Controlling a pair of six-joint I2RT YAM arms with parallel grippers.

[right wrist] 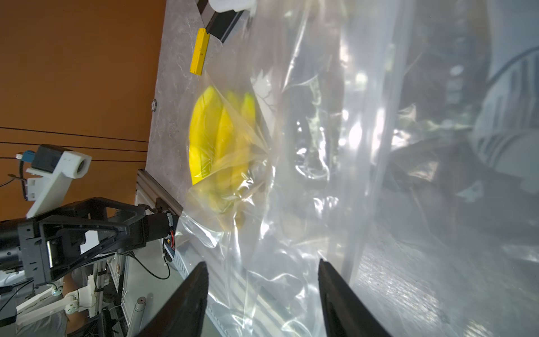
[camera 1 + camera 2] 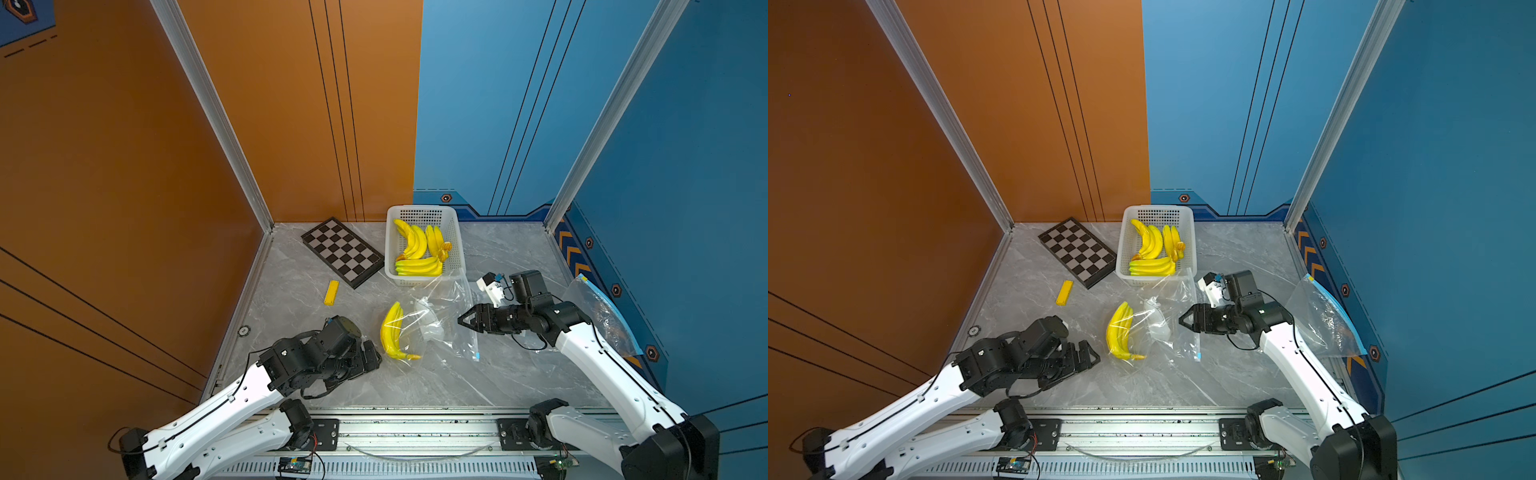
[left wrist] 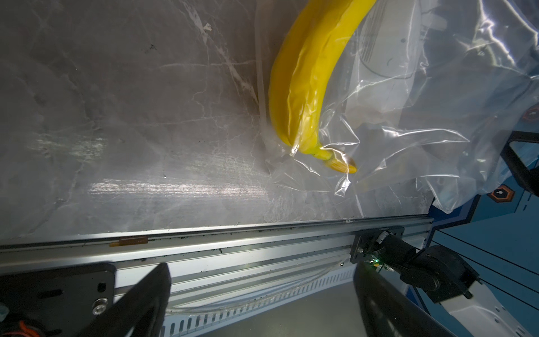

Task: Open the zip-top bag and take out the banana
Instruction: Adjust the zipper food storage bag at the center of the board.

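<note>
The banana (image 2: 392,332) is coloured bright yellow, its stem tip tan. The zip-top bag (image 2: 442,299) is made of clear, glossy film and carries a light-blue tab. The basket (image 2: 456,239) is white and perforated, and is filled with yellow bananas (image 2: 417,266). The chessboard (image 2: 341,251) is chequered black and pale grey. The block (image 2: 331,292) is yellow. The table (image 2: 519,374) is patterned as grey marble, veined white. A second bag (image 2: 598,311) is clear, edged with a blue strip.

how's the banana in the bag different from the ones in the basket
The bagged banana is a single bunch lying on the table inside the clear zip-top bag; the basket bananas are several bunches, uncovered, piled in the white basket. Both are yellow.
</note>
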